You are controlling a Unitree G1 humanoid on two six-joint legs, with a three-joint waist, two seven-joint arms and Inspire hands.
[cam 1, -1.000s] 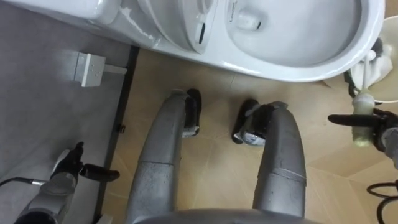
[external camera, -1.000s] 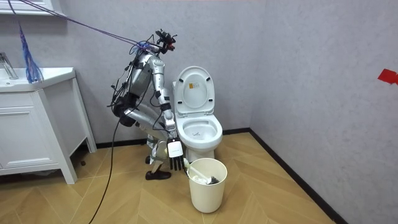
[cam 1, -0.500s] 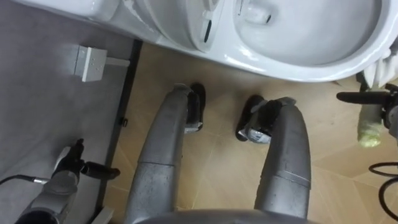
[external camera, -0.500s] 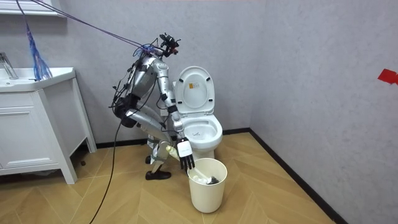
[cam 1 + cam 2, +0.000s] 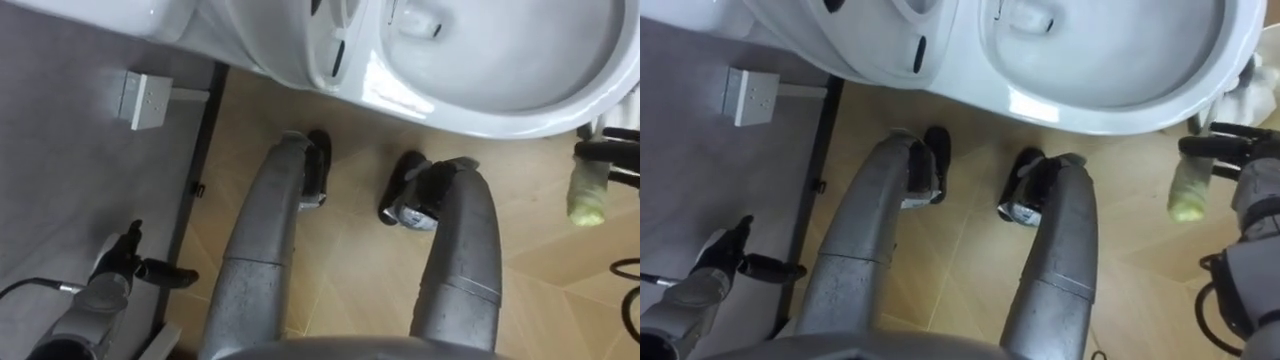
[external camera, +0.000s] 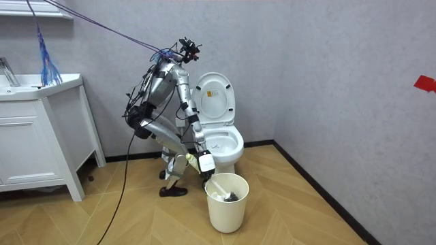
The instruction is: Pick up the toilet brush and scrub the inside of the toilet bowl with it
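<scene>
The white toilet (image 6: 221,143) stands against the grey wall with its lid (image 6: 213,99) up, and its bowl (image 5: 480,60) lies just ahead of my feet. I stand bent forward before it. A pale toilet brush (image 6: 218,185) leans inside the white bin (image 6: 226,202) on the room view's right of me. Its yellowish handle end (image 5: 588,193) shows beside the bowl's rim. My right hand (image 5: 608,150) is at that handle end, with a dark finger stretched straight across its top. My left hand (image 5: 150,271) hangs low on my left with relaxed fingers, holding nothing.
A small white box (image 5: 140,100) is fixed low on the grey wall at my left, above a dark skirting. A white cabinet with a sink (image 6: 37,136) stands at the room view's left. Wooden floor spreads around the bin.
My right hand has shifted slightly closer to the brush handle by the bin. The left hand has stayed where it was.
</scene>
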